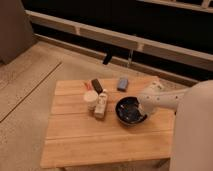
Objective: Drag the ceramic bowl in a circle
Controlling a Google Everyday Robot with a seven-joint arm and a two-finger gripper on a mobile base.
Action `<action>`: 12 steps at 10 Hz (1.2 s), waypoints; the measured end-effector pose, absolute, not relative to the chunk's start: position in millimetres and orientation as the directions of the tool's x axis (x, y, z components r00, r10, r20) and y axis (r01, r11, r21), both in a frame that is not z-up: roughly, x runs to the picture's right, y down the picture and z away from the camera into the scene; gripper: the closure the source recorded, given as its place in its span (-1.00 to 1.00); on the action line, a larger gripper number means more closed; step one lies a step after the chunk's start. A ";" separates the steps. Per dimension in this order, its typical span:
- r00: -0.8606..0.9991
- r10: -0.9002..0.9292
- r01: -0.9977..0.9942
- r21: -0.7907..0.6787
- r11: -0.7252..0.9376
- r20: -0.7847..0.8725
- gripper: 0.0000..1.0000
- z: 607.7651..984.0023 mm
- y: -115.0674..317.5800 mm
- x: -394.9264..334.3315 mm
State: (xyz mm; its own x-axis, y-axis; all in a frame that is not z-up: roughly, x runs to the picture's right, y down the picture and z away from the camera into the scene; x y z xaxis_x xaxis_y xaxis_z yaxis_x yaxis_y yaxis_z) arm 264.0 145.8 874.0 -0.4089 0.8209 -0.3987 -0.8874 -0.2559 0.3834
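The ceramic bowl (130,111) is round, shallow and glossy dark with pale glints inside. It sits on the wooden table (90,140), right of centre. My gripper (142,107) is at the end of the white arm that reaches in from the right, and it rests at the bowl's right rim. A small white cup (91,99) stands left of the bowl, apart from it.
A pale bottle (101,104) lies between the cup and the bowl. A dark bar (96,85) and a red packet (86,87) lie behind the cup. A blue-grey block (123,83) sits near the table's far edge. A railing runs behind the table.
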 end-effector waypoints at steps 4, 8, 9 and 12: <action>-0.359 0.839 -0.898 0.395 -0.192 -0.409 1.00 915.6 111.0 251.1; -0.288 0.863 -0.940 0.295 -0.171 -0.416 1.00 924.7 83.8 186.3; -0.274 0.861 -0.951 0.256 -0.175 -0.429 1.00 918.5 92.3 168.6; -0.291 0.848 -0.954 0.199 -0.224 -0.443 1.00 889.1 122.5 153.7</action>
